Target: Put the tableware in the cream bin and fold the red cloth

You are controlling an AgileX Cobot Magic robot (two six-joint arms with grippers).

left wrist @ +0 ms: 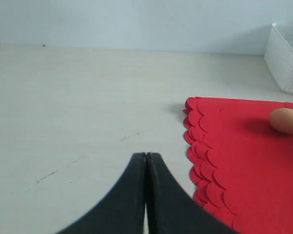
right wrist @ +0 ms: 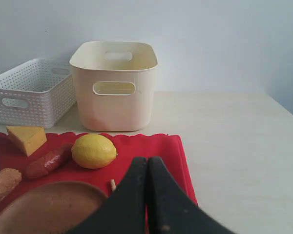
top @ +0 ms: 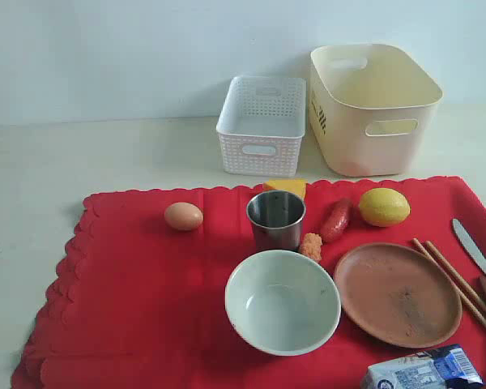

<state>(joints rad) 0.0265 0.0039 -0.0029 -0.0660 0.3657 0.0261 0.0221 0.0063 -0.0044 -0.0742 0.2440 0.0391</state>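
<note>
Red cloth [top: 146,308] with a scalloped edge lies flat across the pale table [top: 32,203], and all the tableware sits on it. A pale greenish-white bowl [top: 282,301] stands near the front, with a small steel cup [top: 276,219] upright just behind it. A terracotta-brown plate [top: 397,293] lies beside the bowl on the right. Wooden chopsticks [top: 454,284] lie next to the plate, and a metal knife [top: 475,247] lies near the cloth's right edge.

An egg [top: 183,216], cheese wedge [top: 285,188], sausage [top: 335,220], lemon [top: 384,207], fried nugget [top: 311,245] and blue-white carton [top: 422,371] share the cloth. Behind it stand the cream bin [top: 373,109], holding nothing, and a white lattice basket [top: 262,126], close together.

The left gripper [left wrist: 146,156] hangs over bare table beside the scalloped edge, jaws pressed together on nothing. The right gripper [right wrist: 147,160] hangs above the cloth near the plate, its jaws likewise closed and holding nothing.
</note>
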